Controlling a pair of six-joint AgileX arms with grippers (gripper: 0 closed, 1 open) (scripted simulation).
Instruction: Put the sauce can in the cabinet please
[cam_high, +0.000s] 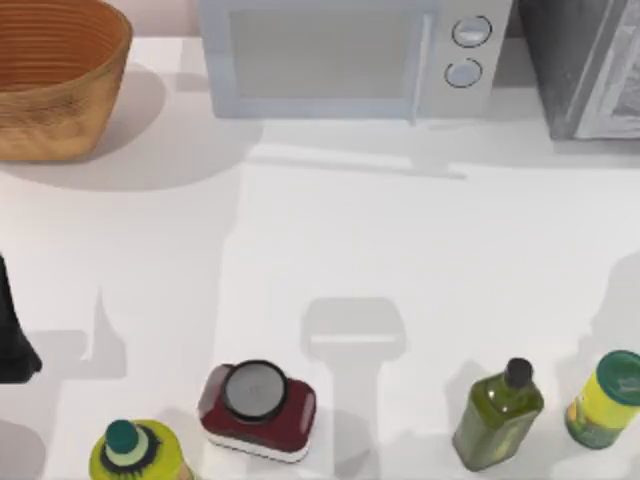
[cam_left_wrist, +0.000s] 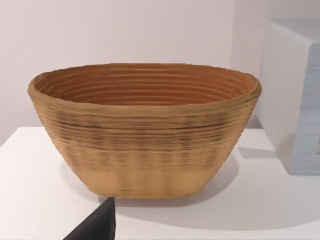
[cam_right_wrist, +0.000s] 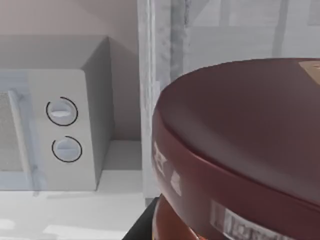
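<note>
Now | sauce can (cam_right_wrist: 240, 150) close before cabinet (cam_right_wrist: 165, 75) | microwave (cam_right_wrist: 55, 130) beside | jaws: cannot tell

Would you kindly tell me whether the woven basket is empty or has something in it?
Empty, as far as visible: the basket shows bare ribbed inner walls, nothing rising inside.

White table (cam_high: 330, 250) with basket (cam_high: 55, 75), microwave (cam_high: 350, 55), cabinet (cam_high: 585, 65), bottles.

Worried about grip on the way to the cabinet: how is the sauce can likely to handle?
Probably rigid: the sauce can shows a crisp, unbent rim in the right wrist view. Its glossy maroon top hints at smooth, possibly slippery walls. Being round, it would likely roll if laid on its side.
</note>
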